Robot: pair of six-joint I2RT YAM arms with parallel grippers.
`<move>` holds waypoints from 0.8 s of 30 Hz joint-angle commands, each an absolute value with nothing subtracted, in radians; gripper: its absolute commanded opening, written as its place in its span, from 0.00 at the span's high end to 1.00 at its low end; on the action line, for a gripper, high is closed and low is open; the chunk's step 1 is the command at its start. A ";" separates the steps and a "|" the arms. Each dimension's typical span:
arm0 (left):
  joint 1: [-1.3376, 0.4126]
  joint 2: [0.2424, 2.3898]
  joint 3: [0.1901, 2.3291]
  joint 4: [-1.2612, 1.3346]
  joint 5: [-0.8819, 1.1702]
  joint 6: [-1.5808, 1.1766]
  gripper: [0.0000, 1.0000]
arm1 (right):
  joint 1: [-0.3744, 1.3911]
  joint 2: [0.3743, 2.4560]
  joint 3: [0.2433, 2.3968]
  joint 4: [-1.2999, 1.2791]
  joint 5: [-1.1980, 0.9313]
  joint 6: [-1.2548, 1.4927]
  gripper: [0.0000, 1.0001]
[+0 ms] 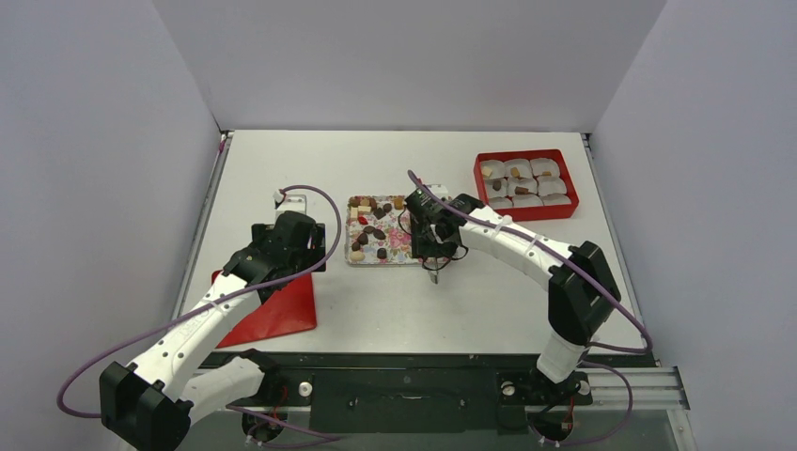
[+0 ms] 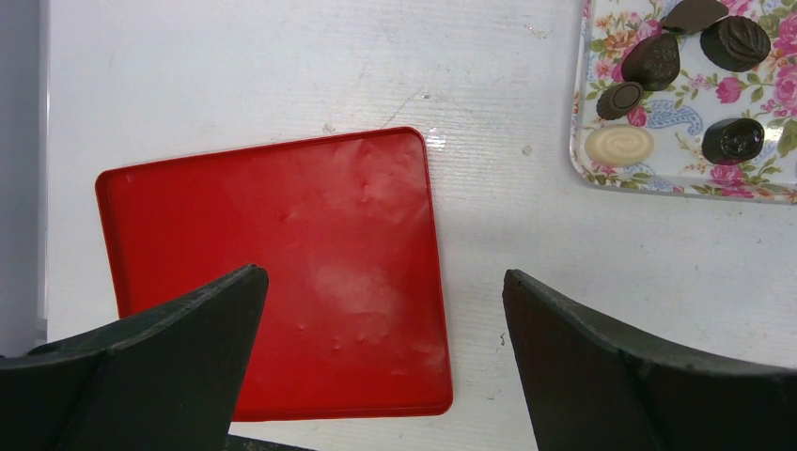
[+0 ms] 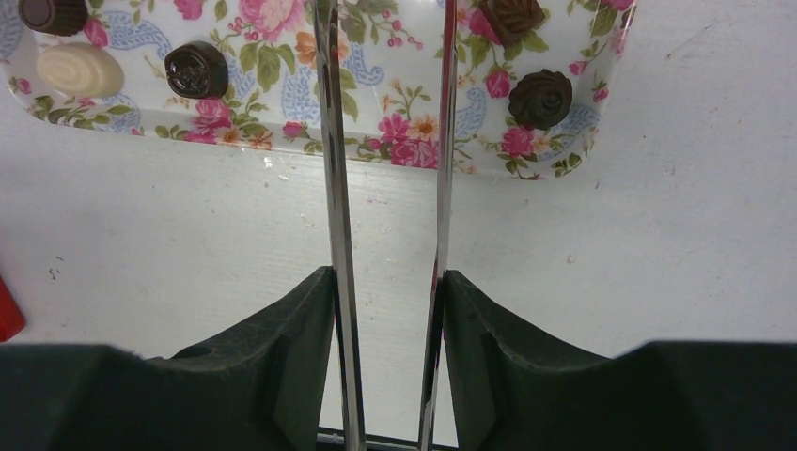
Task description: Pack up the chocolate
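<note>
Over the table, chocolate lay on the tray, some already in the box. Left wrist: left gripper hung wide apart over the lid, idle. Right wrist: right gripper clamped tongs, aimed trayward, likely for picking.

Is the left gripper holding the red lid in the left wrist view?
No, the left gripper hangs wide open above the red lid, its fingers closed on nothing.

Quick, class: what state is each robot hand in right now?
Left hand: open, holding nothing.
Right hand: closed on metal tongs.
</note>
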State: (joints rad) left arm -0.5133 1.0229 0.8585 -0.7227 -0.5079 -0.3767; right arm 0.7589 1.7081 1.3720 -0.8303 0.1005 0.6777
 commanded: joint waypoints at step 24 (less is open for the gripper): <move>-0.506 0.999 0.872 -0.701 -0.512 -0.371 0.04 | 0.750 1.656 1.460 -0.854 0.124 0.656 0.71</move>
State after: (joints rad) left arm -0.5133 1.0187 0.8585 -0.7227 -0.5079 -0.3767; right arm 0.7578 1.7149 1.4055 -0.8433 0.1009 0.6655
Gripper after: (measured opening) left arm 0.965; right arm 0.321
